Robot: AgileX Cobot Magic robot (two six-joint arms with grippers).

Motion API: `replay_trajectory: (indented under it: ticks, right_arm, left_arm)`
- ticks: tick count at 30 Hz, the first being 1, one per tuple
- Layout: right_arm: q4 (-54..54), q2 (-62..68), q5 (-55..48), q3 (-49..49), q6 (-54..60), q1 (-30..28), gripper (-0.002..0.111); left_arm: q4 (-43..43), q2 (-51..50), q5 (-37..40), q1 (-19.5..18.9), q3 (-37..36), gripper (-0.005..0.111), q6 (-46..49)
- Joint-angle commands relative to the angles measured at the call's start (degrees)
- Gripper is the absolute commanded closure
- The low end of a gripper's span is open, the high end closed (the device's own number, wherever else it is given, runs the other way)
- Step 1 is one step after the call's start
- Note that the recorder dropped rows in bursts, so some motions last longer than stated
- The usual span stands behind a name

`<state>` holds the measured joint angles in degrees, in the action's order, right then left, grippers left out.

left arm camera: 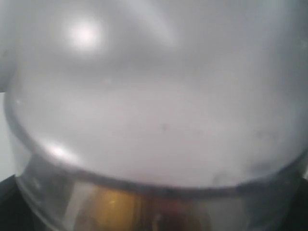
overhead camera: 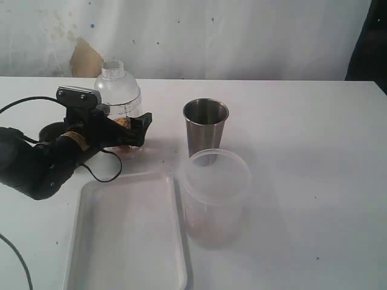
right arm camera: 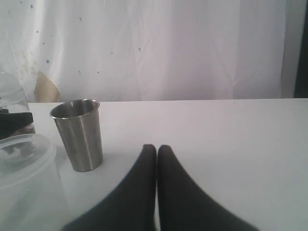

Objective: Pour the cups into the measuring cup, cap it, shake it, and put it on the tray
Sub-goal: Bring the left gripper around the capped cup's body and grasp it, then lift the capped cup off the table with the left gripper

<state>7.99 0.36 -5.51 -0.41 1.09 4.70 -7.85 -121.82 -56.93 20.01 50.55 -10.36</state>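
While the left pincer (overhead camera: 132, 130) straddles it low down, we see the measuring cup (overhead camera: 118, 90) upright on the counter (overhead camera: 302, 133), long axis vertical, domed cap upward, just behind the tray (overhead camera: 127, 241); whether the jaws pinch it or stand clear we cannot tell. The right pincer (right arm camera: 156, 156) is pressed together.

L gripper (overhead camera: 142, 133) low, jaws wide; R gripper (right arm camera: 156, 150) jaws together.
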Motion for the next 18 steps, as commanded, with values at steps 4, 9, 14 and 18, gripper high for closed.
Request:
replay_trajectory:
  ticks: [4, 9, 14, 18]
  right_arm:
    - [-0.06, -0.36, 0.42, 0.41, -0.60, 0.38, 0.108]
    - [-0.06, -0.36, 0.42, 0.41, -0.60, 0.38, 0.108]
    - [-0.06, -0.36, 0.42, 0.41, -0.60, 0.38, 0.108]
    - [-0.06, -0.36, 0.42, 0.41, -0.60, 0.38, 0.108]
  left_arm:
    - [4.22, -0.95, 2.53, 0.13, 2.21, 0.012, 0.07]
    - [5.00, 0.13, 4.29, 0.03, 1.94, 0.072, -0.08]
    - [3.31, 4.79, 10.49, 0.03, 1.46, 0.107, 1.36]
    - [3.78, 12.44, 13.92, 0.03, -0.67, 0.107, 2.92]
